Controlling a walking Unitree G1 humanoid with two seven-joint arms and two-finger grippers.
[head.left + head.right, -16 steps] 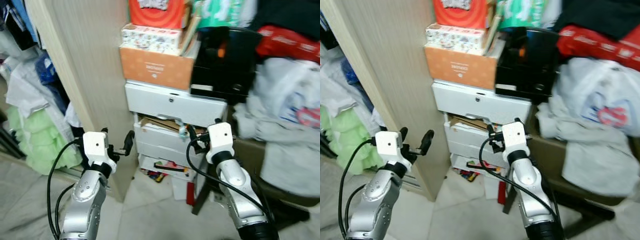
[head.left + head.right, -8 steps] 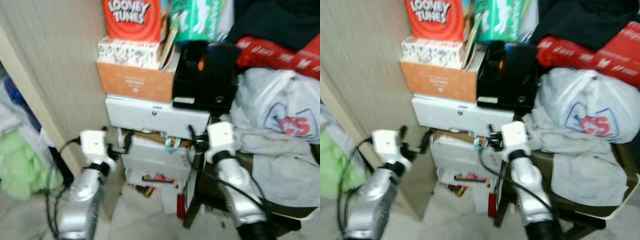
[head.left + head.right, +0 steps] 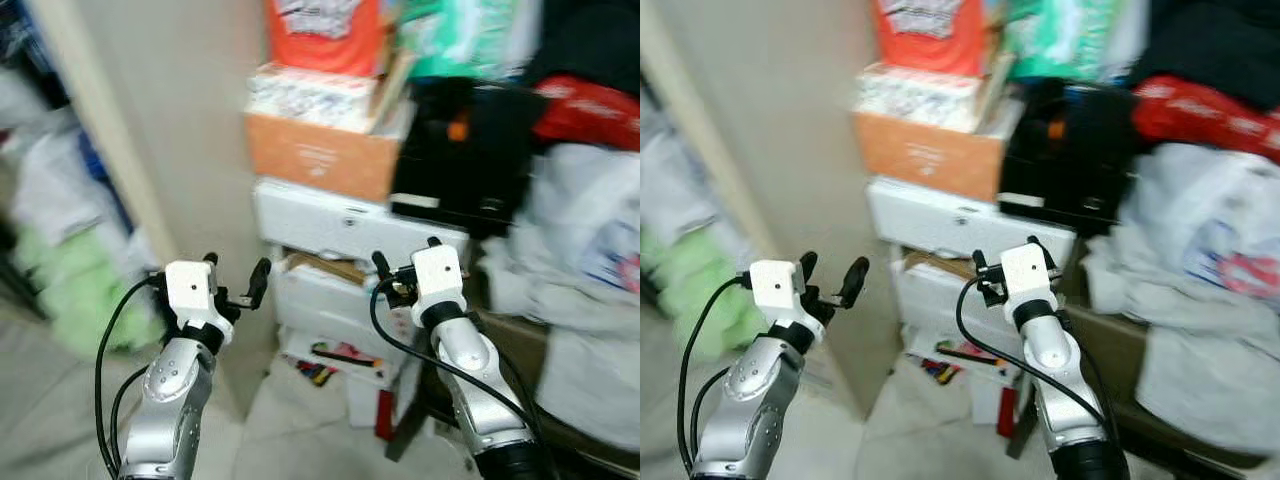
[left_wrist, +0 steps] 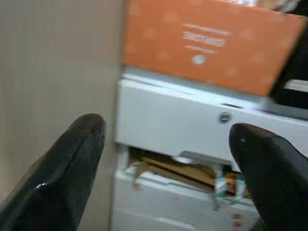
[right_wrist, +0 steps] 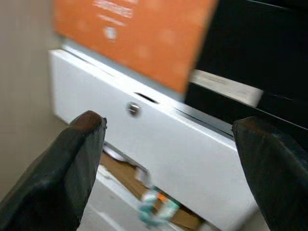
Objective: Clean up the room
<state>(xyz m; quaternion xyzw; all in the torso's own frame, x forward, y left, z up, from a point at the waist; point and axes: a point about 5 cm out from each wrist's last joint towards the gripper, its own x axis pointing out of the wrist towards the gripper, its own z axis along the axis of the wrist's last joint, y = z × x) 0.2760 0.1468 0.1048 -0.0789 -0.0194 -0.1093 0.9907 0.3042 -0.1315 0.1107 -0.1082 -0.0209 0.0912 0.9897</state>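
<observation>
Fingers of both my left gripper (image 3: 237,278) and right gripper (image 3: 403,265) are hanging apart, holding nothing. I'm facing the white drawer (image 3: 350,219) stack at twelve o'clock, beyond both, the right gripper sitting nearer.

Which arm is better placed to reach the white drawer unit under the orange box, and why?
Right, probably. The right gripper, jaws open, is raised directly before the white drawer unit. The left gripper, also open, sits off to its side, by the wooden panel.
</observation>
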